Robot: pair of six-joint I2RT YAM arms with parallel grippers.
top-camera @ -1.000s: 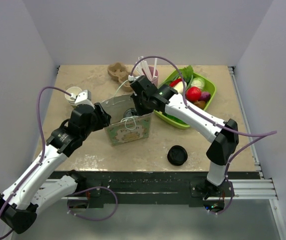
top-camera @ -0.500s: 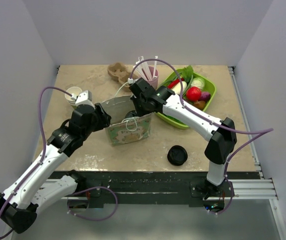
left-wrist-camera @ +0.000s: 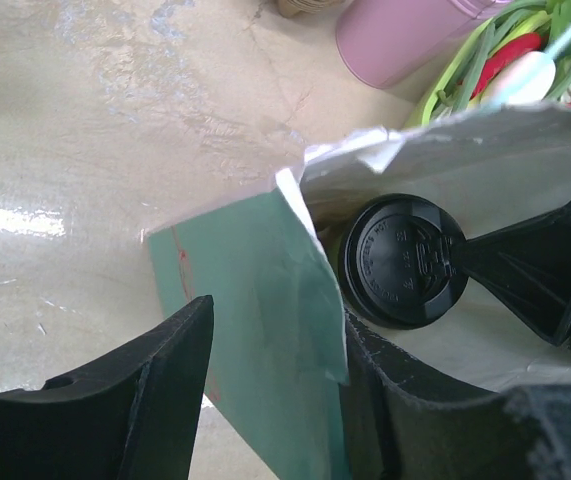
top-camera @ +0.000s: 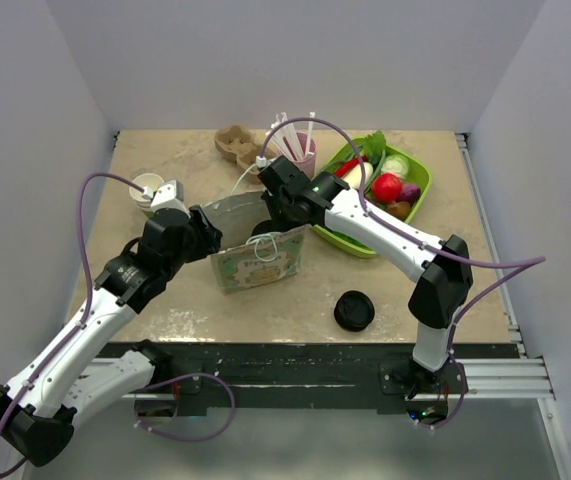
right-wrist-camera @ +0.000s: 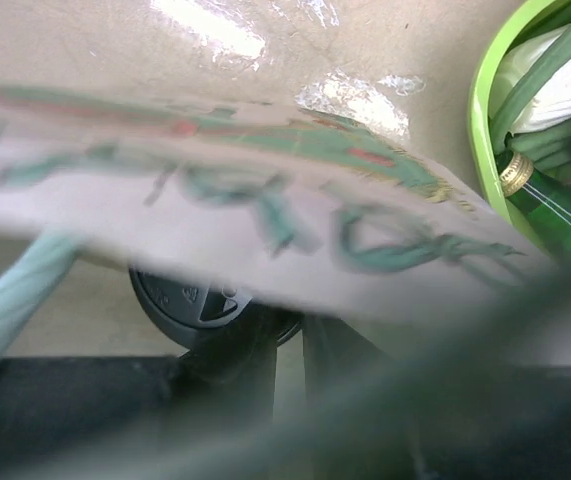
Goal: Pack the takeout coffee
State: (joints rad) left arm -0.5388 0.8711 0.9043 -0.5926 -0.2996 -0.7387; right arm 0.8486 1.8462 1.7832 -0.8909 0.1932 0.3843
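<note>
Since the takeout coffee is seen standing upright inside the paper bag, round black lid upward and greenish sides hidden by the bag walls, the main part of the packing is judged to be done. What is judged to be left is small: the cup is to be let go if it is held, the arm is to be drawn out of the bag, and the bag mouth is to be released.

The right fingers are reached down into the bag from the far side, and a tapered black tip is seen right at the lid's edge. In the right wrist view the bag's printed rim is blurred across the lens and only a slice of the lid is shown, so it cannot be told how far these fingers are parted or whether the cup is gripped.

The left fingers are held partly open at the bag's near corner. The teal side wall is passed between them and lies against the inner finger, so the mouth is propped wide rather than pinched.

The bag is set near the middle of the table. A low stack of black lids is left well apart on the near side, and a green tray of food is placed just beyond the bag.
</note>
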